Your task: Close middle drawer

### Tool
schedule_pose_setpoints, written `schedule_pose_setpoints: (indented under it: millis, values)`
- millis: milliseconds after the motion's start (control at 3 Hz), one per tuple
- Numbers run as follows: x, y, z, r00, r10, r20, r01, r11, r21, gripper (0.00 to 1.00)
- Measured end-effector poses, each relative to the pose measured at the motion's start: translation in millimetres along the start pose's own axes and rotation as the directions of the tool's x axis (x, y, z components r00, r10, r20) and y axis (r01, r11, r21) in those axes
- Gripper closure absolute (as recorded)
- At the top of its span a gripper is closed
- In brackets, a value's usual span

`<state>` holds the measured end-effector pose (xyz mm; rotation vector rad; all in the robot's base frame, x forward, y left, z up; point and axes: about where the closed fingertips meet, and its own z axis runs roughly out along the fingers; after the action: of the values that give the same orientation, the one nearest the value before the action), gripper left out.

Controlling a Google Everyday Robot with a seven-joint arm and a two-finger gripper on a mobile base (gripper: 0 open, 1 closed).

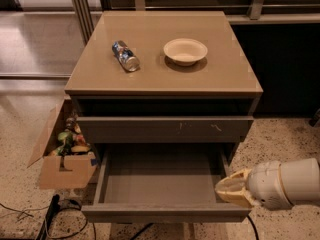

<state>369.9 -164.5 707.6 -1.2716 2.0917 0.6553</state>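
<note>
The middle drawer is pulled far out of the cabinet, showing its flat grey inside. Its plain front panel is nearest the camera. Above it is the drawer front with pale scratch marks, pushed in. My gripper is at the lower right, beside the open drawer's right wall and just behind the front panel's right end. Its beige fingers are shut and hold nothing. They point left at the drawer.
On the cabinet top lie a can on its side and a pale bowl. An open cardboard box with items stands on the floor to the left. Cables lie at the lower left.
</note>
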Motion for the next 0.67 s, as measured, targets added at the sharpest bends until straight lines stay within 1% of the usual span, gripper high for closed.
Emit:
schedule_pose_setpoints:
  millis: [333, 667]
  values:
    - [34, -14, 48, 0.997, 0.063, 0.045, -0.062, 0.9977, -0.026, 1.0]
    - [73, -28, 85, 0.989, 0.104, 0.107, -0.103, 0.9946, -0.015, 1.0]
